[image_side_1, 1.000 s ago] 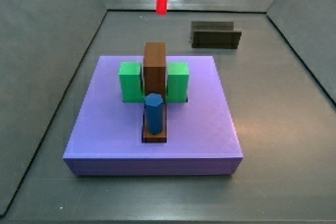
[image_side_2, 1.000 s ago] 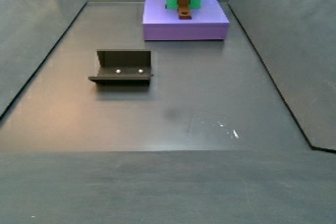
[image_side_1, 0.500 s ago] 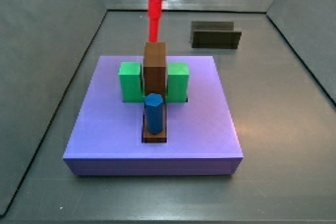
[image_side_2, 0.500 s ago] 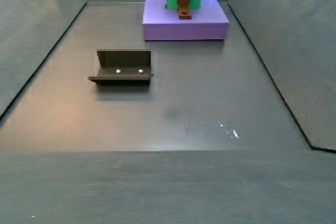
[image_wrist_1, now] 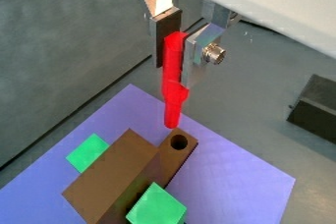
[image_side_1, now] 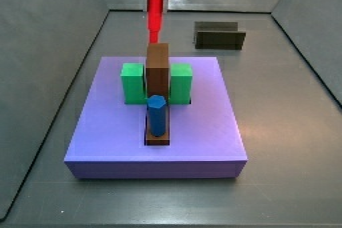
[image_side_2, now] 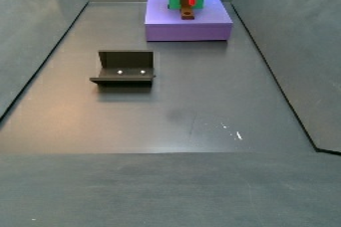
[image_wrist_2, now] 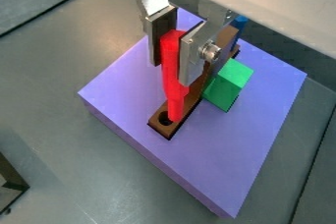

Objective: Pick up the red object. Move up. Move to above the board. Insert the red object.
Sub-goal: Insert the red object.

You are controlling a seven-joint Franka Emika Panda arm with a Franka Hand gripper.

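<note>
Wrist view | end effector (image_wrist_1: pixel 175 43) grips red object (image_wrist_1: pixel 172 100) | above board (image_wrist_1: pixel 250 174)

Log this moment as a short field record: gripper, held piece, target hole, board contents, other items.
gripper: gripper above the board, shut on the red object
held piece: red object upright, lower tip just over the hole
target hole: in the end of the brown block, not yet entered
board contents: green blocks, brown block, blue peg
other items: fixture on the floor, apart from the board
</note>
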